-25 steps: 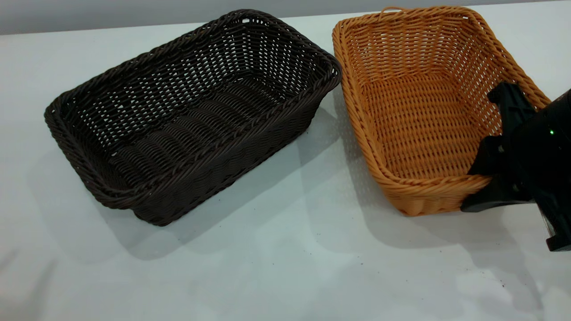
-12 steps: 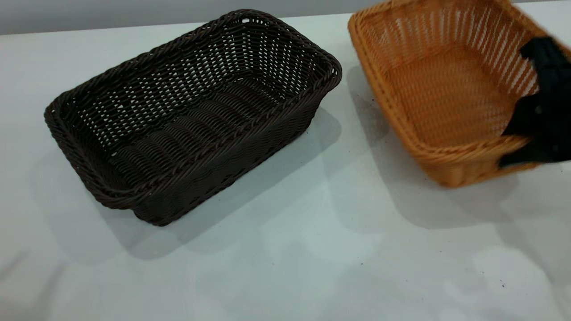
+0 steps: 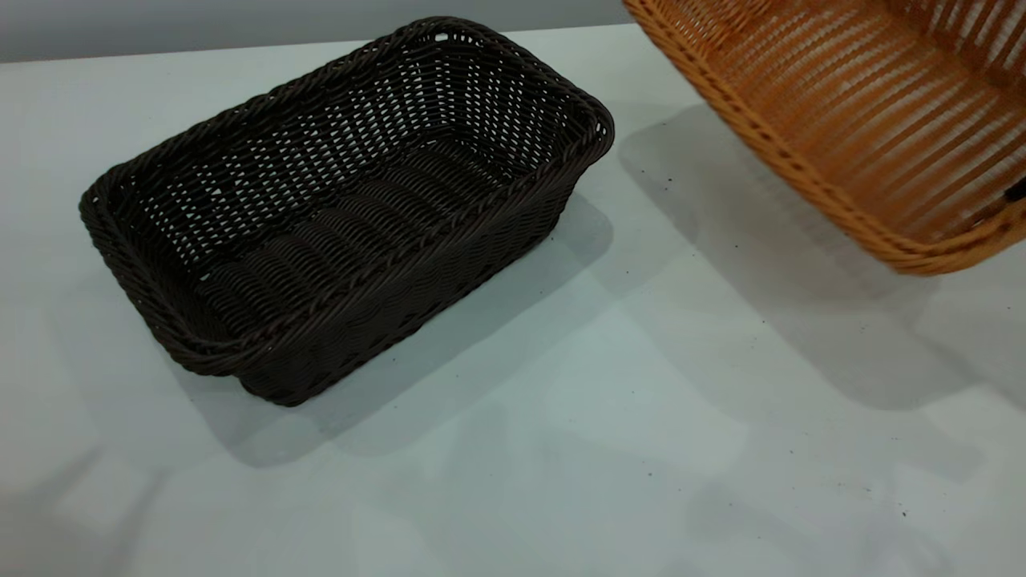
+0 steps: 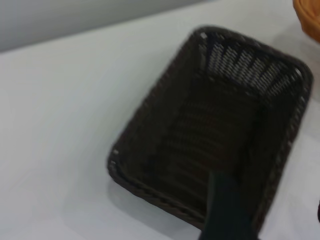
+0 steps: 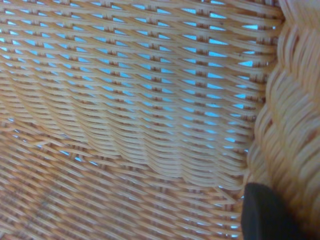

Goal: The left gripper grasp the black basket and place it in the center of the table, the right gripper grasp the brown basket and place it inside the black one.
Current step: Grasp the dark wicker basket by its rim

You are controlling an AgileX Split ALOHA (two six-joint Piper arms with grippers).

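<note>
The black basket (image 3: 345,208) stands on the white table (image 3: 601,449), left of centre. It also shows in the left wrist view (image 4: 210,130). My left gripper (image 4: 270,195) is out of the exterior view. It hovers open and empty over the basket's near end, one finger (image 4: 227,210) over the inside. The brown basket (image 3: 866,112) hangs tilted in the air at the far right, partly out of view. My right gripper (image 3: 1018,191) is shut on its rim (image 5: 290,140), with one finger (image 5: 265,212) against the inner wall.
A grey wall (image 3: 160,24) runs along the table's far edge. The lifted basket's shadow (image 3: 801,304) falls on the table right of the black basket. Tiny dark specks dot the tabletop.
My right gripper has lifted the brown basket off the table, up and to the right, and has almost left the exterior view. The black basket has not moved.
</note>
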